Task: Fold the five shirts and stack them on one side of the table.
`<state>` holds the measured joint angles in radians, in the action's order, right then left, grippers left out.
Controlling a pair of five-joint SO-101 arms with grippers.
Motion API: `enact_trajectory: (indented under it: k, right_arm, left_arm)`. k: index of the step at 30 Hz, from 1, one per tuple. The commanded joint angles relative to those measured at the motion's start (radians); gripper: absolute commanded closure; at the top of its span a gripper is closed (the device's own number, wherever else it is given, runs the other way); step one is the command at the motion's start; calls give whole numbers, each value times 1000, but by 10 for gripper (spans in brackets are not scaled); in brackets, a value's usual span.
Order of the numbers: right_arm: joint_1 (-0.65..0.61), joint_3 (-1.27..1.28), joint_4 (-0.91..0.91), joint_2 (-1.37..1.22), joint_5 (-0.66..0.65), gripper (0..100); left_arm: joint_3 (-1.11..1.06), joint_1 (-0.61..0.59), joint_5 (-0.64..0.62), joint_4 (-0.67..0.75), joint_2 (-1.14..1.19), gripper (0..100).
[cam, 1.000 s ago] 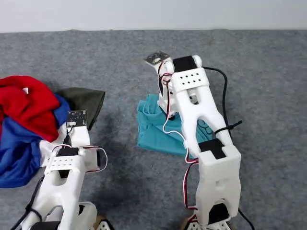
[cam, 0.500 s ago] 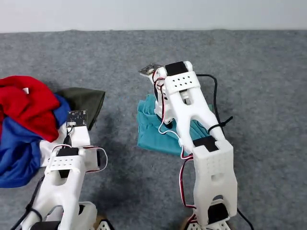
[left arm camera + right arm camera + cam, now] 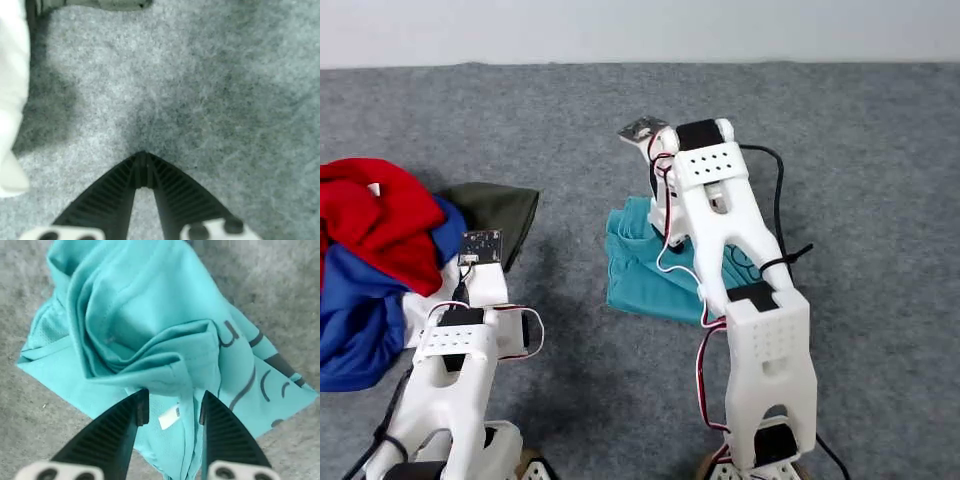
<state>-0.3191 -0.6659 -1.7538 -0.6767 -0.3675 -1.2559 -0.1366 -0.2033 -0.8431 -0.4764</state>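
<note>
A teal shirt lies loosely folded mid-table; in the right wrist view the teal shirt shows creases and a dark print. My right gripper hangs open just above it, black fingers apart with nothing between them. At the left edge a red shirt, a blue shirt, a dark green shirt and some white cloth lie heaped. My left gripper is shut over bare carpet beside that heap, holding nothing.
Grey carpet covers the table. White cloth and a dark green hem sit at the edges of the left wrist view. The right arm stretches over the teal shirt.
The right arm dipped toward the teal shirt half a second ago and has since risen partway back up. The left arm has not moved.
</note>
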Motion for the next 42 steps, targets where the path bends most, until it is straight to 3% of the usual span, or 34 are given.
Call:
enact_trajectory:
  k: [1,15,20,24,35,42]
  right_arm:
    - [18,-57,-35,-15,-8,829]
    - [33,-222,-41,-163,-11,835]
    - [13,-222,-44,-162,-49,951]
    - [-24,-216,-44,-104,-51,970]
    - [-163,180,-44,203,-78,970]
    - [-335,342,-42,282,-72,936]
  left_arm:
    - [-10,12,12,-28,0,985]
    - [-10,12,12,-28,0,985]
    - [-10,12,12,-28,0,985]
    - [-10,12,12,-28,0,985]
    - [-10,12,12,-28,0,985]
    - [-10,12,12,-28,0,985]
